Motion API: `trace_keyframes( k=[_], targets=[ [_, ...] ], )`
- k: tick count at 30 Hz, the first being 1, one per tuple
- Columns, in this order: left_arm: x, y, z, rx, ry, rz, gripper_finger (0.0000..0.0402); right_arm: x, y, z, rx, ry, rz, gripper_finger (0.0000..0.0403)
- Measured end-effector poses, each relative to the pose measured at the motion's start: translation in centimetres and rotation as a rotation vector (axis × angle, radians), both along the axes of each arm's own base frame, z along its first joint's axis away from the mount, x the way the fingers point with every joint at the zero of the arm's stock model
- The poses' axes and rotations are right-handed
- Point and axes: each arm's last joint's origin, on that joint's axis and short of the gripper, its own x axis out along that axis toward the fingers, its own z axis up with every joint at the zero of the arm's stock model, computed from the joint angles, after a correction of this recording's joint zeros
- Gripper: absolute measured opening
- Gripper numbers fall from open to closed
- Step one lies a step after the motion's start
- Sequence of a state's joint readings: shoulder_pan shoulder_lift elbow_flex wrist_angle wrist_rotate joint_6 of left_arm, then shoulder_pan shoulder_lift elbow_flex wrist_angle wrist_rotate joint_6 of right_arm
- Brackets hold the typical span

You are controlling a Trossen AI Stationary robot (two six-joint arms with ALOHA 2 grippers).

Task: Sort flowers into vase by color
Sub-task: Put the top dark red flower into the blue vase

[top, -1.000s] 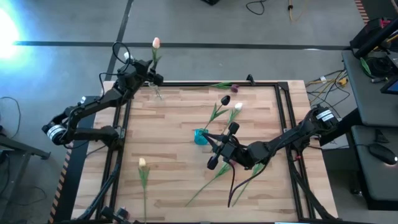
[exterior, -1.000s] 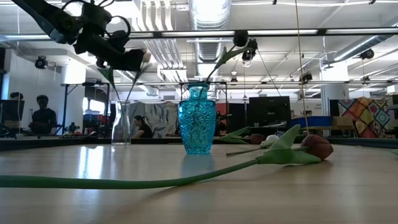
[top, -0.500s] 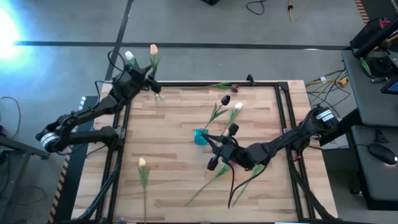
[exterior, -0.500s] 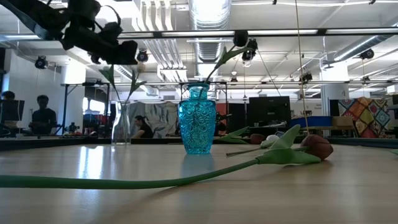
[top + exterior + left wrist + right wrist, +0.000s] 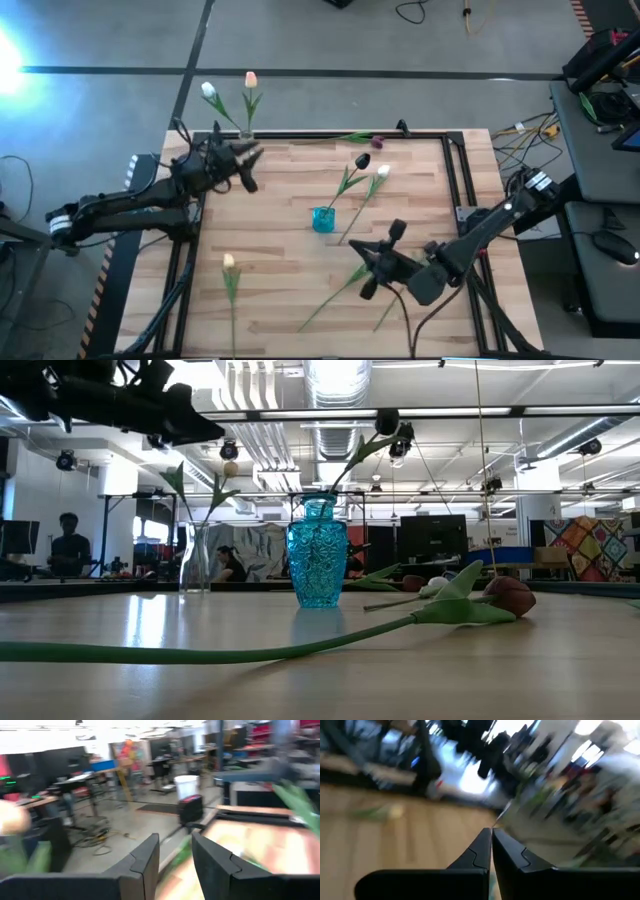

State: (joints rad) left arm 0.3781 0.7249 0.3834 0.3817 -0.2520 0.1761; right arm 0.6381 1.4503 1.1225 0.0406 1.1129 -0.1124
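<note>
A clear vase (image 5: 247, 138) (image 5: 197, 558) at the table's far left holds a white tulip (image 5: 206, 90) and a peach tulip (image 5: 250, 78). My left gripper (image 5: 250, 166) (image 5: 175, 840) hangs open just near of it. The blue vase (image 5: 322, 218) (image 5: 317, 560) at mid-table holds one dark purple tulip (image 5: 362, 160). A white tulip (image 5: 383, 172) lies beside it and a purple one (image 5: 378, 140) lies at the far edge. A cream tulip (image 5: 229, 262) lies near-left. My right gripper (image 5: 362, 268) (image 5: 491, 834) is shut above two tulips lying near-right (image 5: 330, 300) (image 5: 400, 305).
A black frame (image 5: 455, 190) rims the wooden table. The maroon tulip head (image 5: 510, 595) and its long stem lie across the near part of the table. Bare wood lies between the two vases. People (image 5: 70, 545) stand in the room beyond.
My left gripper has drawn back from the clear vase toward the near edge, leaving the peach tulip standing in the vase beside the white one. My right arm has pulled back from the blue vase toward the table's near right. The tulips lying on the table have stayed put.
</note>
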Motion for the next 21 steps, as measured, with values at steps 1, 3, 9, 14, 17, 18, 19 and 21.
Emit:
trace_keyframes(
  k=[1,3,9,14,17,18,19,21],
  targets=[
    [0.3,-0.4,-0.2,0.002,0.016,-0.027,0.0096,-0.5,-0.3,-0.2,0.046,0.037,0.018,0.0009],
    [0.9,-1.0,-0.6,0.002,0.054,-0.072,0.0085,-1.5,-0.9,-0.7,0.147,0.117,0.053,0.0009],
    [4.1,-0.6,0.9,-0.004,0.26,-0.178,0.002,-3.5,-2.1,-2.0,0.22,0.183,0.062,0.0009],
    [7.8,1.4,3.2,0.03,0.412,-0.258,0.0004,-4.4,-2.7,-2.9,0.226,0.196,0.067,0.0009],
    [10.3,3.5,3.9,-0.024,0.511,-0.313,0.0001,-4.5,-2.8,-3.4,0.229,0.204,0.06,0.0009],
    [11.0,4.3,3.9,-0.042,0.544,-0.324,0.0001,-4.6,-2.8,-3.5,0.228,0.206,0.061,0.0009],
    [11.8,5.1,4.0,-0.049,0.564,-0.328,0.0001,-4.6,-2.8,-3.6,0.226,0.209,0.062,0.0009],
    [12.8,6.8,3.5,-0.07,0.61,-0.331,0.0,-4.5,-2.7,-3.9,0.228,0.22,0.064,0.0009]
  ],
)
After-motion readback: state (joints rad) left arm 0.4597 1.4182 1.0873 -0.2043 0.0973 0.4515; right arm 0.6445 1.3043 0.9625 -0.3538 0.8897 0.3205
